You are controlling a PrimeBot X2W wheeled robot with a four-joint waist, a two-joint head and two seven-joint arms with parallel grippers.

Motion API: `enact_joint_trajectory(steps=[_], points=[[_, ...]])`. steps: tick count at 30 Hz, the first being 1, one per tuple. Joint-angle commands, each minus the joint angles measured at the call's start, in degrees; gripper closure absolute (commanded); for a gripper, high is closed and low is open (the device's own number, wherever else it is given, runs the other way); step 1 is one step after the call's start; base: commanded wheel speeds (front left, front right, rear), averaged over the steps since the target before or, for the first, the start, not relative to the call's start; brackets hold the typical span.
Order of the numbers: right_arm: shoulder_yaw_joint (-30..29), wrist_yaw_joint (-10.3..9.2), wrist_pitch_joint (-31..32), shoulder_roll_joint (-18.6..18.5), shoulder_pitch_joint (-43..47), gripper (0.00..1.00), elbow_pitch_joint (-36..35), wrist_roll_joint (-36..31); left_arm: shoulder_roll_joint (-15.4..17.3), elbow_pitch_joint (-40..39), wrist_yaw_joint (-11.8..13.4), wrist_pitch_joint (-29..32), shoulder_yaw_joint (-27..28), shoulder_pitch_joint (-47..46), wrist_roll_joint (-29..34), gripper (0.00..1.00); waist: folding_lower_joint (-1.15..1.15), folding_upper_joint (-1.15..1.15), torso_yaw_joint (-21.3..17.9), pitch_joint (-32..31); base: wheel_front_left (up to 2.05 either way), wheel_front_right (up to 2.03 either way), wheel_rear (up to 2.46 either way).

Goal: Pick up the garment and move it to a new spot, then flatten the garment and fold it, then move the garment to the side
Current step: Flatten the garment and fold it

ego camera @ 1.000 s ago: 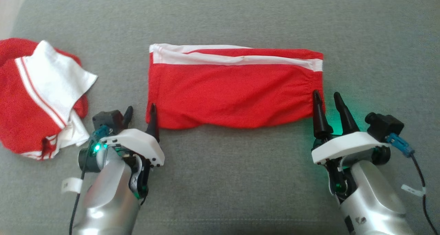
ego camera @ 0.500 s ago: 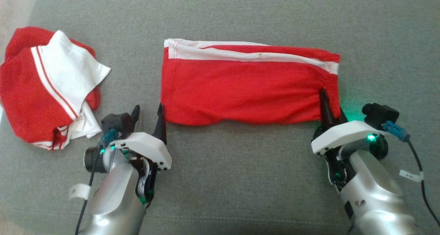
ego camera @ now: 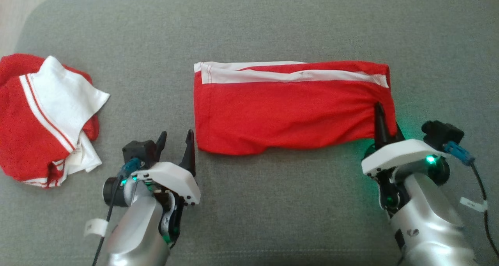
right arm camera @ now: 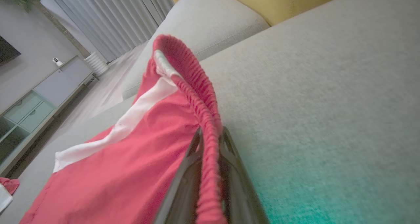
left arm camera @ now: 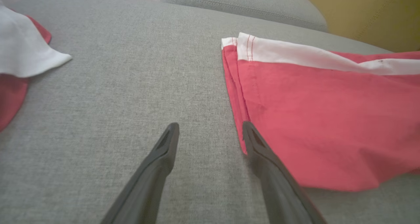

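Observation:
The garment [ego camera: 288,110] is a folded red cloth with a white stripe along its far edge, lying flat mid-cushion. My right gripper [ego camera: 384,117] is shut on its near right corner. In the right wrist view the gathered elastic edge [right arm camera: 200,99] runs down between the closed fingers of that gripper [right arm camera: 210,138]. My left gripper [ego camera: 176,135] stands open just left of the garment's near left corner. In the left wrist view the garment [left arm camera: 328,119] lies to the right, and the left gripper [left arm camera: 210,125] has its right finger at the cloth's edge, with bare cushion between the fingers.
A second red and white garment [ego camera: 43,114] lies crumpled at the far left, also seen as a white flap [left arm camera: 19,53]. Everything rests on a grey sofa cushion [ego camera: 273,203]. Yellow upholstery [left arm camera: 377,10] rises behind it. Floor shows at the top left corner [ego camera: 15,9].
My right gripper went from open beside the garment's right edge to shut on that edge. The left gripper stayed open. The head camera shifted slightly.

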Motion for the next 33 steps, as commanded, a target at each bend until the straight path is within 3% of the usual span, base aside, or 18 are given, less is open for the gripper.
enact_joint_trajectory(steps=[1,6,11,20,21,22,27,33], points=[[1.8,0.37,-0.2,0.2,-1.5,1.0,-2.3,-0.3,1.0,-1.8,0.4,-0.3,1.3,-0.5,-0.3,0.0,0.0,0.0,0.1,-0.3,0.0,0.0,0.0],[8.2,0.37,0.3,0.6,-2.9,1.0,-6.5,2.3,1.0,-2.5,0.6,-0.3,-1.1,0.5,-2.9,0.0,0.0,0.0,2.4,-1.2,0.0,0.0,0.0],[17.4,0.37,1.9,0.6,-3.2,1.0,-10.2,7.5,1.0,-3.1,1.2,-0.3,-4.2,1.5,-4.7,0.0,0.0,0.0,7.9,-2.7,0.0,0.0,0.0],[23.8,0.37,1.6,0.6,-6.8,0.98,-5.0,10.9,1.0,-5.0,2.5,-0.3,-9.0,2.8,-6.1,0.0,0.0,0.0,19.1,-2.7,0.0,0.0,0.0],[24.1,0.37,1.4,0.6,-7.4,0.4,-4.0,11.3,1.0,-5.0,2.6,-0.3,-9.5,2.9,-6.2,0.0,0.0,0.0,19.8,-2.7,0.0,0.0,0.0],[24.7,0.37,1.1,0.6,-7.9,0.0,-3.3,11.8,1.0,-5.0,2.7,-0.3,-9.8,2.9,-6.3,0.0,0.0,0.0,20.3,-2.6,0.0,0.0,0.0],[24.2,0.37,-0.2,0.6,-9.6,0.0,-4.1,12.1,1.0,-5.2,3.7,-0.3,-8.8,2.7,-5.3,0.0,0.0,0.0,18.1,-2.7,0.0,0.0,0.0],[9.7,0.37,-0.2,0.6,-5.5,0.0,-9.6,-2.1,1.0,-7.8,5.1,-0.3,-4.1,2.5,-1.1,0.0,0.0,0.0,11.3,-3.0,0.0,0.0,0.0]])
